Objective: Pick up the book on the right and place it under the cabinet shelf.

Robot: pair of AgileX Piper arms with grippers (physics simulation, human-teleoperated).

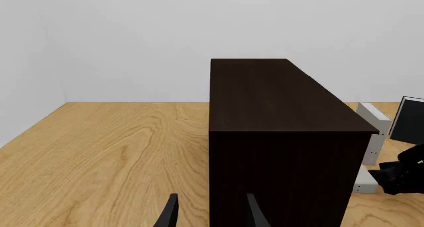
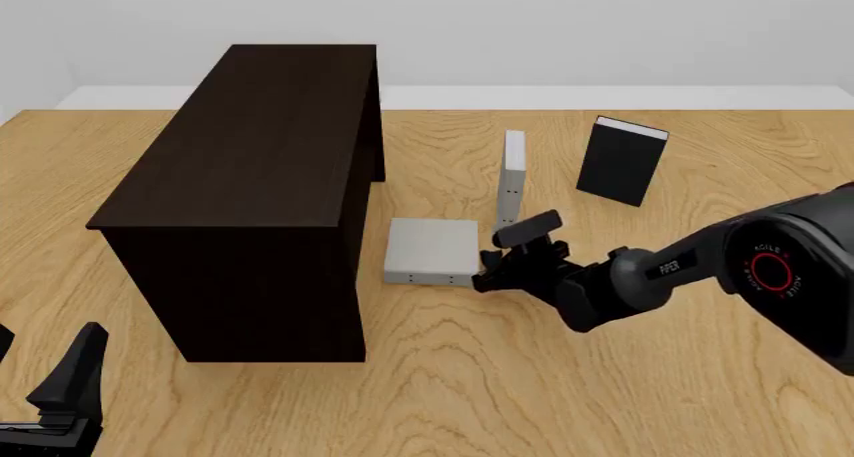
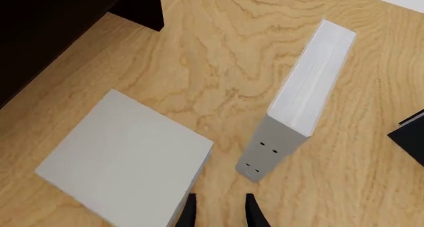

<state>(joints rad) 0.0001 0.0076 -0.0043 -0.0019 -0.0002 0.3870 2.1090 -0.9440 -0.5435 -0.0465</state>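
Pale grey wall (image 2: 561, 22) rises behind a light wooden table (image 2: 627, 387) with a bold, wavy grain. At the left of the table stands the cabinet shelf (image 2: 254, 147), a long, box-shaped piece of near-black wood with a flat matte top. What its inside holds cannot be seen.

The book (image 2: 430, 247) lies flat on the table just beside the cabinet's right side, plain light-grey cover up, 2 tiny dark dots on the edge that faces the arms. It is not under the cabinet.

2 other books stand on end behind it. The slim grey book (image 2: 511, 177) is upright just past its far right corner, white page edges on top. The black book (image 2: 622, 162) is further right, well apart.

The right gripper (image 2: 494, 260) sits low at the flat book's right edge, its fingers (image 3: 253, 213) a little apart with nothing clamped between them.

The left gripper (image 1: 210, 214) hangs near the cabinet's near end, its dark fingers parted and empty.
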